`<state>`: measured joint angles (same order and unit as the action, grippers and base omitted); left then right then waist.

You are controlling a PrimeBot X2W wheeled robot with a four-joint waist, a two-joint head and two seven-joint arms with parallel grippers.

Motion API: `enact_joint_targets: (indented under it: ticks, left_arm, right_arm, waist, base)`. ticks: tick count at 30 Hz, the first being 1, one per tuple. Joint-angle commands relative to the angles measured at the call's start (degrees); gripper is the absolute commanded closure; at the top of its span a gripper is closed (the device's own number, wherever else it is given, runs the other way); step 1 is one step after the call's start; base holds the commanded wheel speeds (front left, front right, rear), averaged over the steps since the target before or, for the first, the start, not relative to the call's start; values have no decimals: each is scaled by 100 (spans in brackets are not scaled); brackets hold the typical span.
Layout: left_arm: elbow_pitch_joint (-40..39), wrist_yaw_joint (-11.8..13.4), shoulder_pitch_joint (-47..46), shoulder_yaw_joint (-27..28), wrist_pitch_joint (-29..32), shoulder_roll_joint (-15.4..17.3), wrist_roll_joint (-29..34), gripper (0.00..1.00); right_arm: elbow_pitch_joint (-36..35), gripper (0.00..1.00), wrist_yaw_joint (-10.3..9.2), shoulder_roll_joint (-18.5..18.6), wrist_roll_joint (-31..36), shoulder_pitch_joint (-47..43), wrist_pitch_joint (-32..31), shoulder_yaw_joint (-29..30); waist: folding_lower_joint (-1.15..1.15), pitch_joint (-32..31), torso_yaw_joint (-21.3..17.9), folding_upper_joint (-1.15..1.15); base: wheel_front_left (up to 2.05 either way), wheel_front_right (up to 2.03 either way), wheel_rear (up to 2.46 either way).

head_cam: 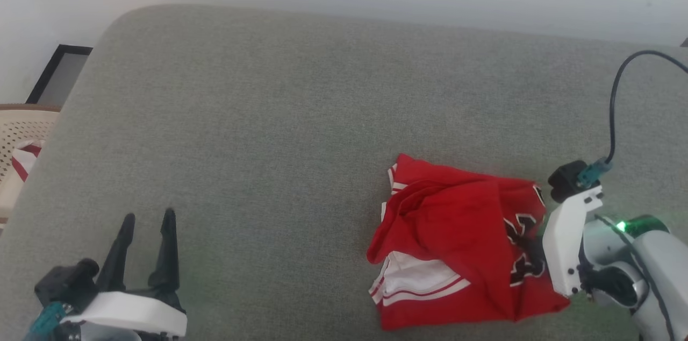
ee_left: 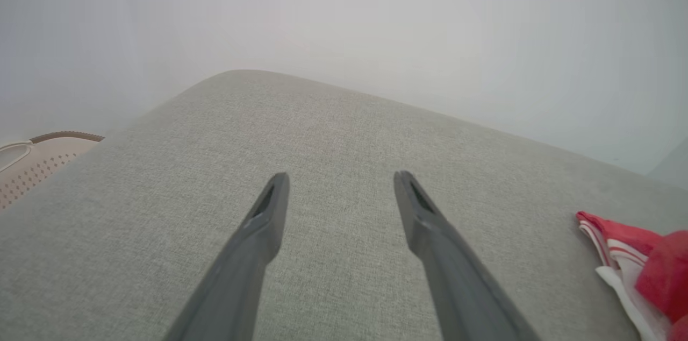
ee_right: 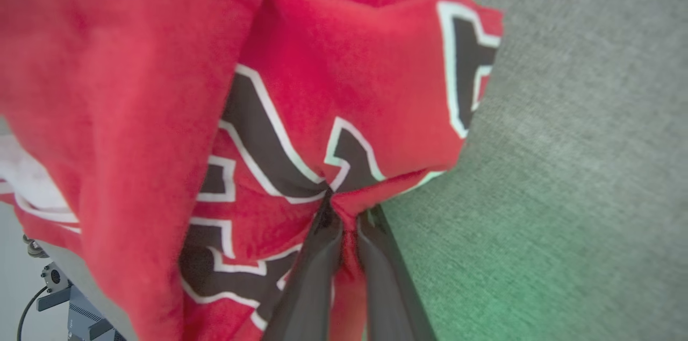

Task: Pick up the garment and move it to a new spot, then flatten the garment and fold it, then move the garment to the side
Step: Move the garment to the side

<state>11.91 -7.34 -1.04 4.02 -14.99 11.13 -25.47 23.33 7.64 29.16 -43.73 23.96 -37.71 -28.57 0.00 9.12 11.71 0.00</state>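
The garment point(head_cam: 457, 233), a red T-shirt with white sleeves and black-and-white lettering, lies crumpled on the grey cushion point(head_cam: 301, 115) at the right front. My right gripper point(head_cam: 529, 247) comes in from the right and its fingers are hidden in the cloth in the head view. Up close, the right gripper point(ee_right: 346, 212) is shut on a pinched fold of the garment point(ee_right: 333, 88) at the lettering. My left gripper point(head_cam: 148, 220) rests at the front left, open, well apart from the shirt. Between its fingers point(ee_left: 269, 212) lies bare cushion, and the garment's edge point(ee_left: 634, 255) shows far right.
A beige perforated basket point(head_cam: 21, 131) holding red-and-white cloth stands off the cushion's left edge, beside a dark frame point(head_cam: 59, 75). A pale wall runs behind the cushion. The right arm's black cable point(head_cam: 618, 109) loops above the wrist.
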Motion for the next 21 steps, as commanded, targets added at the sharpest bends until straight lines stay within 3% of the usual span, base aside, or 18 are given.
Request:
enact_joint_targets:
  ticks: [1,10,21]
  left_arm:
    - [-29,-15,-110,-10,-22,40,-5,0]
    - [-176,-15,-384,-198,-22,122,31,0]
    - [-190,-13,-1228,-914,-21,252,136,0]
  right_arm:
    - [36,100,-29,87,100,104,72,76]
    - [-209,100,-22,460,430,424,187,565]
    - [-314,100,-22,971,995,1079,434,971]
  waist:
    - [0,25,-60,0]
    - [0,150,-433,0]
    - [0,545,-1046,0]
  base:
    - [0,0,0]
    - [0,0,0]
    - [0,0,0]
